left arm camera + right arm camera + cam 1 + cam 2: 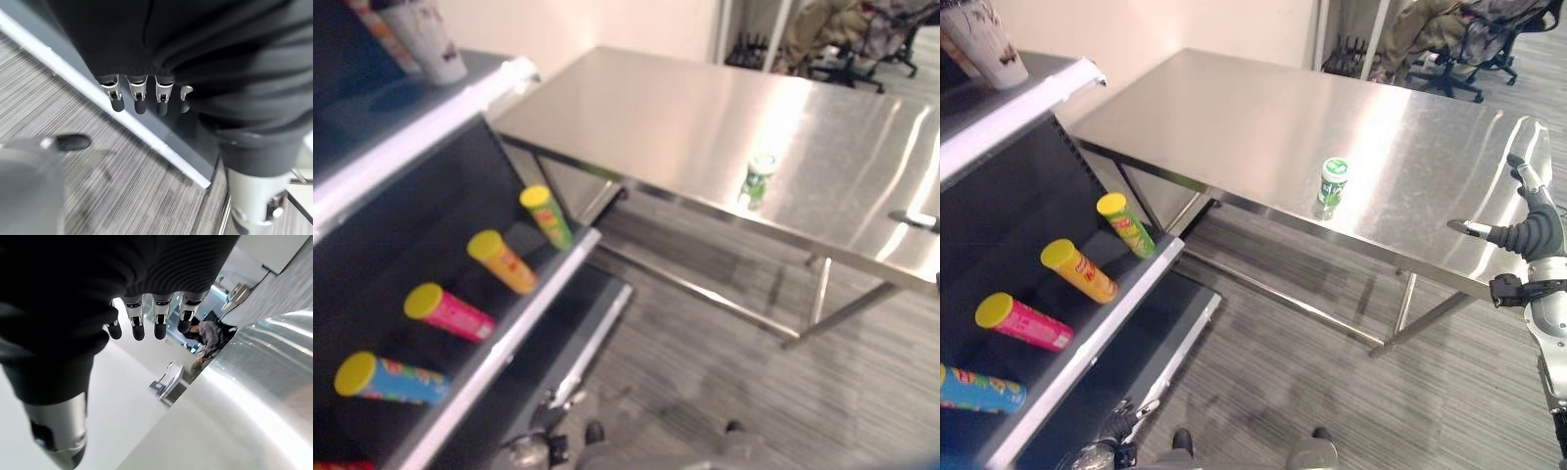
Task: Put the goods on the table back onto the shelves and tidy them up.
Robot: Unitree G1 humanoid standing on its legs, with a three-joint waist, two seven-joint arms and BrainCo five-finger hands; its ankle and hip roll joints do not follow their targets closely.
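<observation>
On the steel worktop (1263,117), near its front edge, stands one small green-and-white bottle (1333,183), upright and alone. To the robot's left, the dark shelf (1087,343) holds four yellow-capped tubes standing upright in a row: a green one (1126,224), an orange one (1079,269), a pink one (1023,322) and a blue one (977,388). One white printed cup (981,41) sits on the shelf level above. Right hand (1526,227) hangs at the worktop's right end, well apart from the bottle, its fingers (138,324) straight and empty. Left hand (146,88) hangs low beside the shelf's bottom edge, fingers loosely extended, holding nothing. A person (1420,29) sits on a chair beyond the worktop.
</observation>
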